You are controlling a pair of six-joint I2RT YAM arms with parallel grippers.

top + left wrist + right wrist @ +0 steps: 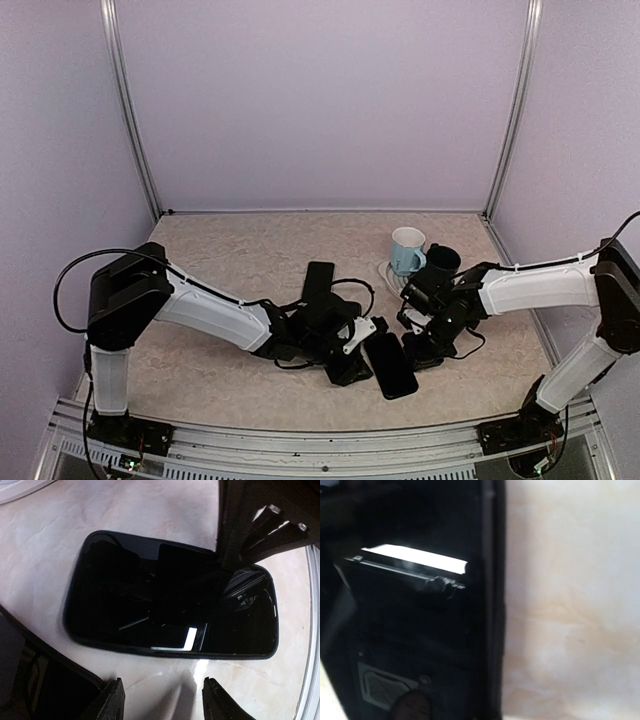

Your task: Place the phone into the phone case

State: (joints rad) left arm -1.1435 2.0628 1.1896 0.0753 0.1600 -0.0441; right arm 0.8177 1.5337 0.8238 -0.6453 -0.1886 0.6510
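Up front on the counter (230,250), the phone (390,365) lies flat, screen up. What we take for the case (318,280) sits apart, behind the left hand (162,682), which hovers open beside the phone. The right hand (418,345) is closed at the phone's other edge. We'd grab the long edges, not the glass. Blue mug (407,250) and black mug (442,262) stand close behind the right hand, so stay low.

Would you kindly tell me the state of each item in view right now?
phone: flat on table, screen dark, not in case
case: flat, apart from phone
blue mug: upright
black mug: upright
left gripper: open, empty
right gripper: shut
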